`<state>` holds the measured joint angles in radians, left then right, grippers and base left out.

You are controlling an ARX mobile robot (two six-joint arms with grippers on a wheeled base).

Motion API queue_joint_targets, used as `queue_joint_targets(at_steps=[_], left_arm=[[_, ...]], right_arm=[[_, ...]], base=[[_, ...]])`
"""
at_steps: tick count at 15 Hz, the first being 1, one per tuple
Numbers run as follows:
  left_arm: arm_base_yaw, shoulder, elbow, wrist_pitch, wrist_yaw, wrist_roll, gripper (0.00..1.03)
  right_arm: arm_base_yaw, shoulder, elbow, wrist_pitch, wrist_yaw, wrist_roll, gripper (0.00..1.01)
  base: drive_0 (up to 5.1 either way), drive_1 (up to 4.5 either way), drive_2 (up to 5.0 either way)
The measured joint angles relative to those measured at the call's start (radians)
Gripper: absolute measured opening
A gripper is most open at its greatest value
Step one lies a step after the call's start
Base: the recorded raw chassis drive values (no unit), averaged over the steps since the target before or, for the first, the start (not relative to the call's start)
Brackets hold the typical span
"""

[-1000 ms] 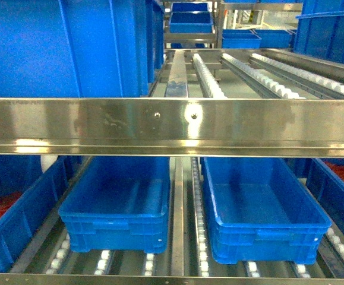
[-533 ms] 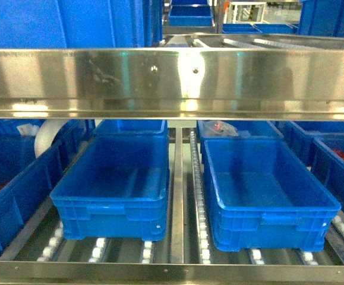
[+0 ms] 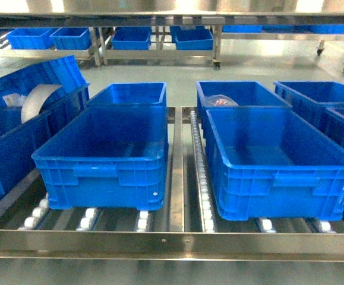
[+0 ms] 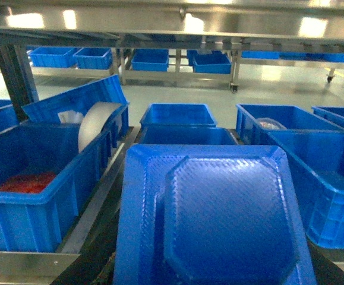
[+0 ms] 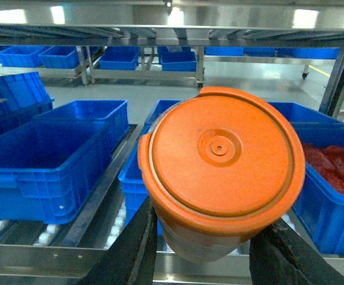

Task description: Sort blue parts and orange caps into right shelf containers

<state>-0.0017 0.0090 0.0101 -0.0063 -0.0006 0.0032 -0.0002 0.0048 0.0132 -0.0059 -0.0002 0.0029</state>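
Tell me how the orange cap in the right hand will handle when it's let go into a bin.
The orange cap looks like smooth moulded plastic, so it is probably stiff, light, and somewhat slippery between the fingers. Its round rim suggests it may roll or wobble if it lands on edge. It appears set on an orange body, which might separate when released.

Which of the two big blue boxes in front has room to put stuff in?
Both. The front left bin and the front right bin show bare blue floors between their walls. The bin behind the right one already holds something pale. The narrow roller strip between the front bins is too tight. The orange cap sits between the right jaws.
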Motion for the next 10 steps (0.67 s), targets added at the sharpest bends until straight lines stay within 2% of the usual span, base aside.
queue_joint_targets(at_steps=[10], left_arm=[[0.000,0.000,0.000,-0.002,0.000,0.000,0.43]], right_arm=[[0.000,0.000,0.000,-0.002,0.000,0.000,0.38]], base=[[0.0,-0.03,0.0]])
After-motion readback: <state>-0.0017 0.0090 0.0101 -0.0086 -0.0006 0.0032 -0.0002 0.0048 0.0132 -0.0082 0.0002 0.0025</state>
